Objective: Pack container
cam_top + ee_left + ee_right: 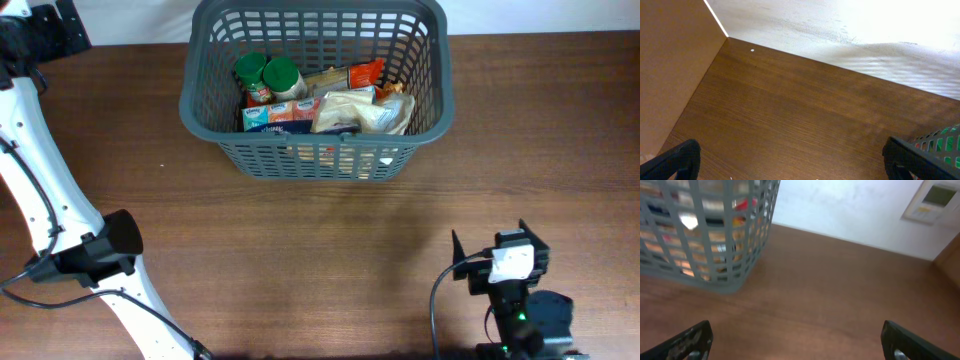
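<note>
The container, a dark grey lattice basket (300, 155), stands at the back middle of the table. It holds two green-lidded jars (283, 75), small boxes (280, 112), pale bags (365, 112) and an orange packet (365, 72). My right gripper (498, 242) is open and empty over the table at the front right, well short of the basket. In the right wrist view its fingers (800, 342) are spread wide and the basket (715, 255) is at the upper left. My left gripper (792, 165) is open and empty above bare wood; the basket's corner (940, 142) shows at the right edge.
The left arm (45, 210) runs up the table's left side with a black joint (110, 245) near the front left. The table's back edge (840, 65) meets a white surface. A pale wall panel (935, 200) shows at the far right.
</note>
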Controlling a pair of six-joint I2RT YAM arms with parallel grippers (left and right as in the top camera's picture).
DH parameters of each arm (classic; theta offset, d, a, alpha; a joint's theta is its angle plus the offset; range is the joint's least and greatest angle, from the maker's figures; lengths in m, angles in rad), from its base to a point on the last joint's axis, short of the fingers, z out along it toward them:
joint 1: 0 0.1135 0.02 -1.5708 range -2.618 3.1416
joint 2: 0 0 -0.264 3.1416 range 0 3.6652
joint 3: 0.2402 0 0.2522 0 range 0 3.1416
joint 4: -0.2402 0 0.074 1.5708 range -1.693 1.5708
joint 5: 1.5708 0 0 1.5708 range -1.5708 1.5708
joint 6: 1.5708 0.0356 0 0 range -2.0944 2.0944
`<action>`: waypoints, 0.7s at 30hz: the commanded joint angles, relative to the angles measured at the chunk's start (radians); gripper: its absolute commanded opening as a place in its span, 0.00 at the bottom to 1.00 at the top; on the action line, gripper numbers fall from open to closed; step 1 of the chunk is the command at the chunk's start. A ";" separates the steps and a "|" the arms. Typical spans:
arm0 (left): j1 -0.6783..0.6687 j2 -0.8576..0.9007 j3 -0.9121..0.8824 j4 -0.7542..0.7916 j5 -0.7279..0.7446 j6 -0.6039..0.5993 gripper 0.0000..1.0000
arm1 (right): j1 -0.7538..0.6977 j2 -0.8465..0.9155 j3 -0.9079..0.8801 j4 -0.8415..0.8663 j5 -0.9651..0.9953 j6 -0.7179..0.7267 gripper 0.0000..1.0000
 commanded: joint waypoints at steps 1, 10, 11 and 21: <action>0.001 0.007 -0.002 -0.001 0.008 -0.006 0.99 | -0.002 -0.011 -0.090 0.016 0.002 0.007 0.99; 0.001 0.007 -0.002 -0.001 0.008 -0.006 0.99 | -0.002 -0.011 -0.092 0.040 0.001 0.007 0.99; 0.001 0.007 -0.002 -0.002 0.008 -0.006 0.99 | -0.002 -0.011 -0.092 0.040 0.001 0.007 0.99; 0.001 0.007 -0.002 -0.001 0.007 -0.006 0.99 | -0.002 -0.011 -0.092 0.040 0.001 0.007 0.99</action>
